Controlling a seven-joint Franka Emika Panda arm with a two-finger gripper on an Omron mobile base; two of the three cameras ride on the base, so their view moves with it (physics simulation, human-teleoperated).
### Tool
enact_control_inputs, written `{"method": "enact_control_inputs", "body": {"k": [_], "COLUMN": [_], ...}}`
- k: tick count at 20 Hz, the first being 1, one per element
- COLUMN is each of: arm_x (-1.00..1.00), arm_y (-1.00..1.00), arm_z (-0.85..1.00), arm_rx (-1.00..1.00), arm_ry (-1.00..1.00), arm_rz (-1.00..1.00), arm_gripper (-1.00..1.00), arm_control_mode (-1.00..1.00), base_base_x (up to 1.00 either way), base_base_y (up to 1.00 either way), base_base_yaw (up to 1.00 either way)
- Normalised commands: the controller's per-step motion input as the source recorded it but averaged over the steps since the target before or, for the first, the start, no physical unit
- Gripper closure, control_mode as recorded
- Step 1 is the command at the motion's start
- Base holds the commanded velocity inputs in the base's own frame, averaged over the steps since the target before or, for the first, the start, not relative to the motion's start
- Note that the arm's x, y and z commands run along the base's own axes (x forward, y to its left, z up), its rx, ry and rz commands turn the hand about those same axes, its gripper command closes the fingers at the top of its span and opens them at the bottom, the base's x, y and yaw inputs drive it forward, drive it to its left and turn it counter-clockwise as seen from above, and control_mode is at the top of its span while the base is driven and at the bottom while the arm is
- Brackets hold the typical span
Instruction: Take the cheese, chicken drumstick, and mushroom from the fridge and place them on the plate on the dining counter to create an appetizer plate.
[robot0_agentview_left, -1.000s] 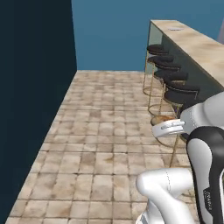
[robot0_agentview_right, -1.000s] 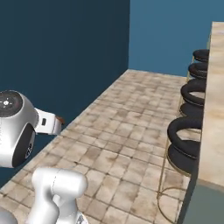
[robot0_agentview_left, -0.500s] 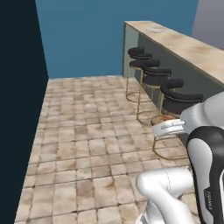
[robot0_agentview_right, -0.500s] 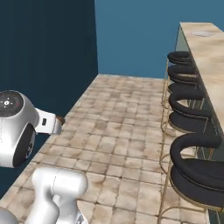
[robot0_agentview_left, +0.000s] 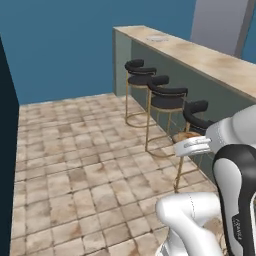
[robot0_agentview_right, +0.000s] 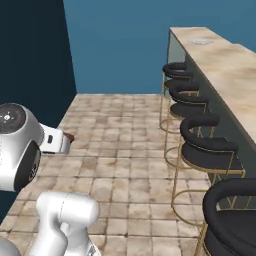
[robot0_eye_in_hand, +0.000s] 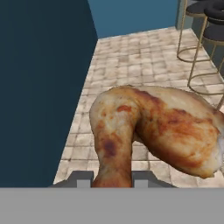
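Observation:
My gripper (robot0_eye_in_hand: 113, 179) is shut on the chicken drumstick (robot0_eye_in_hand: 153, 127), a glossy orange-brown piece held by its thin end above the tiled floor. From the right base view, a brown tip of the drumstick (robot0_agentview_right: 69, 136) pokes out of the gripper (robot0_agentview_right: 64, 141) at the left. The dining counter (robot0_agentview_left: 210, 55) with its beige top runs along the right, and the flat pale plate (robot0_agentview_left: 156, 38) lies near its far end. That plate (robot0_agentview_right: 200, 41) also sits far off on the counter (robot0_agentview_right: 225, 70). The cheese, mushroom and fridge are out of view.
Black gold-legged stools (robot0_agentview_left: 165, 95) line the counter front (robot0_agentview_right: 200, 135), the nearest close to my arm. A dark wall (robot0_agentview_right: 30, 60) stands to the left and a blue wall (robot0_agentview_left: 60, 45) ahead. A tall grey panel (robot0_agentview_left: 220, 22) rises behind the counter. Tiled floor (robot0_agentview_left: 75, 160) lies between.
The whole picture has shifted: the base has turned, bringing the counter and stools closer and more central. The drumstick stays in the shut gripper.

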Motion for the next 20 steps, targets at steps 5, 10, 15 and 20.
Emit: {"method": "enact_control_inputs", "body": {"k": [5, 10, 15, 20], "arm_x": [0.00, 0.00, 0.00, 0.00], "arm_y": [0.00, 0.00, 0.00, 0.00], "arm_z": [0.00, 0.00, 0.00, 0.00], "arm_rx": [0.00, 0.00, 0.00, 0.00], "arm_ry": [0.00, 0.00, 0.00, 0.00], "arm_rz": [0.00, 0.00, 0.00, 0.00], "arm_gripper": [1.00, 1.00, 1.00, 1.00], "arm_control_mode": [1.00, 1.00, 1.00, 1.00], "base_base_x": [1.00, 1.00, 1.00, 1.00], "base_base_y": [0.52, 0.64, 0.67, 0.78], "base_base_yaw": [-0.37, -0.38, -0.42, -0.47]}}
